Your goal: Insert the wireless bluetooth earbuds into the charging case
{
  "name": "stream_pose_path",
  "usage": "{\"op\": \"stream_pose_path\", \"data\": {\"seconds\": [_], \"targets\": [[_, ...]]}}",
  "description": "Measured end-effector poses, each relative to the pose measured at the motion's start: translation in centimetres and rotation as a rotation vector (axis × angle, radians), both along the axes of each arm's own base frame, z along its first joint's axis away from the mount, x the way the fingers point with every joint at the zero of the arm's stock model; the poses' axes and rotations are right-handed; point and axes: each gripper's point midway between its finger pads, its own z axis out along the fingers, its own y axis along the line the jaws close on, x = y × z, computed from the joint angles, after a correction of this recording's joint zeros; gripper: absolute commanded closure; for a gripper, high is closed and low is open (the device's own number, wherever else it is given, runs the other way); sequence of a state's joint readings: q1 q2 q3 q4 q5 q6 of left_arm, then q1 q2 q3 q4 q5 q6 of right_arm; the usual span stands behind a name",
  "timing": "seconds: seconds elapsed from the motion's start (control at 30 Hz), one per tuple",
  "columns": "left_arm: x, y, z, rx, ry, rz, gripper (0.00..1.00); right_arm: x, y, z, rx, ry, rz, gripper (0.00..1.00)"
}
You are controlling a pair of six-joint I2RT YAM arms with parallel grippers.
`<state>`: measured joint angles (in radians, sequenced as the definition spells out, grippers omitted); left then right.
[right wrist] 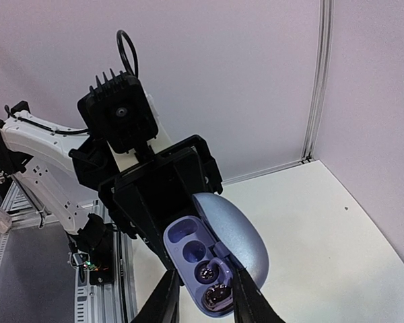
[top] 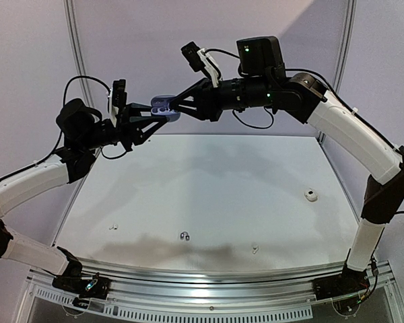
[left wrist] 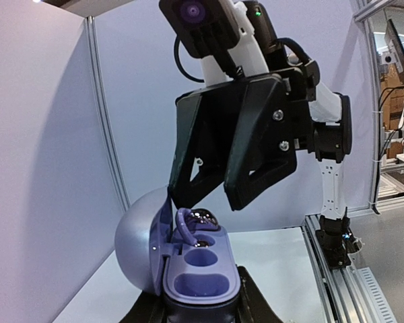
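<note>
Left pincer (top: pixel 150 113) is clamped on the open charging case (left wrist: pixel 200 282) mid-air, long axis running 9 to 3 from above. Right pincer (left wrist: pixel 205 205) at its 3 o'clock end is part open by a dark earbud (left wrist: pixel 203 217) right at the nearest pocket

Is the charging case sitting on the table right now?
No, the left gripper holds the charging case up above the table.

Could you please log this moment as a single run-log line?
phase: insertion | left fingers: shut on charging case, lid open | right fingers: part open by dark earbud at its slot | other slot: empty
</note>
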<state>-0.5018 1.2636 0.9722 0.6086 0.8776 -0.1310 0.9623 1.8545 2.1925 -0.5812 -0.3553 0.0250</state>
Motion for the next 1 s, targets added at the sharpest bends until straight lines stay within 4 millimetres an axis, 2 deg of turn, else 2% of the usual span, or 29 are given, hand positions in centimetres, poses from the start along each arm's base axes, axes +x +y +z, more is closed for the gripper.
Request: {"op": "stream_pose_path", "data": {"seconds": [0.13,0.43,1.0], "targets": [[0.01,0.01,-0.03,0.000,0.000,0.001,1.00,0.07,-0.03,-0.11,-0.004,0.002,-0.006,0.71],[-0.06,0.02,0.08,-0.003,-0.006,-0.001,1.00,0.11,0.05,-0.17,-0.004,0.001,-0.006,0.82],[-0.04,0.02,-0.15,0.000,-0.002,-0.001,1.00,0.16,0.22,-0.31,-0.010,-0.027,0.009,0.91]]}}
